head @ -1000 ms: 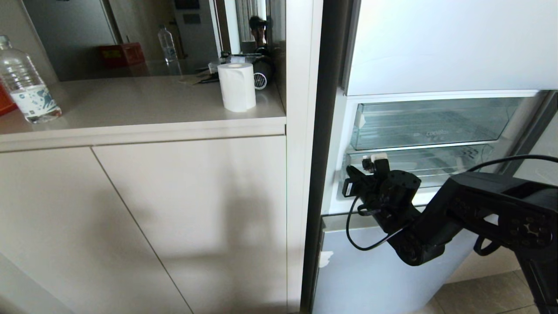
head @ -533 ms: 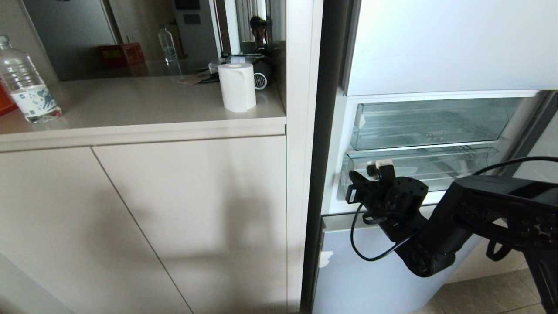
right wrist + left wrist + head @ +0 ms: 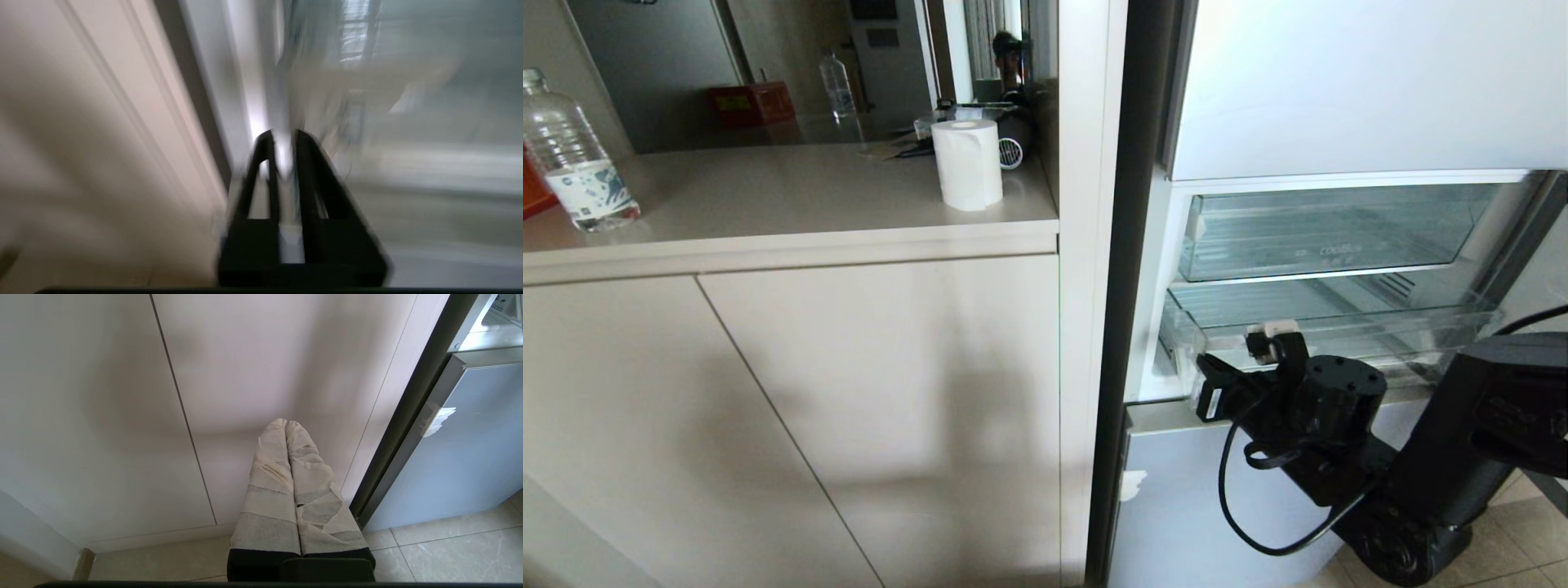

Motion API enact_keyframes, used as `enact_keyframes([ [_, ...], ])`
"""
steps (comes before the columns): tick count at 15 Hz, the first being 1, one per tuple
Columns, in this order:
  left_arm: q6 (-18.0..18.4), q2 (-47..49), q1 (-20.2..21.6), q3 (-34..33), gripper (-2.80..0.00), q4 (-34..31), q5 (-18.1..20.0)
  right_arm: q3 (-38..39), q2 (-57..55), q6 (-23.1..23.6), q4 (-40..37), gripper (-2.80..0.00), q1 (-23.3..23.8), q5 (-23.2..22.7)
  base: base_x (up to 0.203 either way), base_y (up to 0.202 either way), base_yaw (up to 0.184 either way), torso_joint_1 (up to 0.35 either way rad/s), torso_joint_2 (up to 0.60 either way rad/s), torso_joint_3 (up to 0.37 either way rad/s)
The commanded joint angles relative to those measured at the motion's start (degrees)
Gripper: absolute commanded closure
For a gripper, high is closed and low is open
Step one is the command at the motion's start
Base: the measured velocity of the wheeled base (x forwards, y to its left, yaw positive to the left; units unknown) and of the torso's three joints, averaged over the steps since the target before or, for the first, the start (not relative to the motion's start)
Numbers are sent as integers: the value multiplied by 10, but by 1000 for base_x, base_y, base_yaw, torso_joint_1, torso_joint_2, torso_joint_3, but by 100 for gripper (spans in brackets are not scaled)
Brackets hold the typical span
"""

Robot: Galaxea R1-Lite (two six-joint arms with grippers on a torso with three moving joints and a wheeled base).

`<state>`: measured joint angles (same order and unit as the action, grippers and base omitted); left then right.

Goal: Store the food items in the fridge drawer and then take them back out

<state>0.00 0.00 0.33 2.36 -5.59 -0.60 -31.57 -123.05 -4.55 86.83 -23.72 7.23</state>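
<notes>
The fridge drawer (image 3: pixel 1388 347), a wide clear bin, stands pulled partway out of the open fridge. My right gripper (image 3: pixel 1270 343) is at its front left corner by the white tape scrap. In the right wrist view its black fingers (image 3: pixel 304 163) stand narrowly apart around the clear front lip, so my right gripper (image 3: pixel 282 136) is shut on it. No food items are in view. My left gripper (image 3: pixel 286 422), with tape-wrapped fingers pressed together, is parked low before a cabinet door.
A second clear bin (image 3: pixel 1339 237) with faint lettering sits above the drawer. The lower fridge door (image 3: pixel 1201 506) is closed beneath my arm. On the counter (image 3: pixel 792 204) to the left stand a paper roll (image 3: pixel 968 163) and a water bottle (image 3: pixel 576 155).
My right arm has drawn back and down, and the drawer has slid outward with it. The tape corner has stayed at the fingertips throughout. The left arm has not moved.
</notes>
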Motion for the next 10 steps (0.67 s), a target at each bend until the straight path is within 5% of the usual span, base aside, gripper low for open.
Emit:
enact_keyframes([
  [1,0,1,0,0,0,0,0,27,24,-1,8,-280,-8,1,0,0,0,0,0,0],
  [10,0,1,0,0,0,0,0,147,246,-2,-20,-280,-23,64,0,0,0,0,0,0],
])
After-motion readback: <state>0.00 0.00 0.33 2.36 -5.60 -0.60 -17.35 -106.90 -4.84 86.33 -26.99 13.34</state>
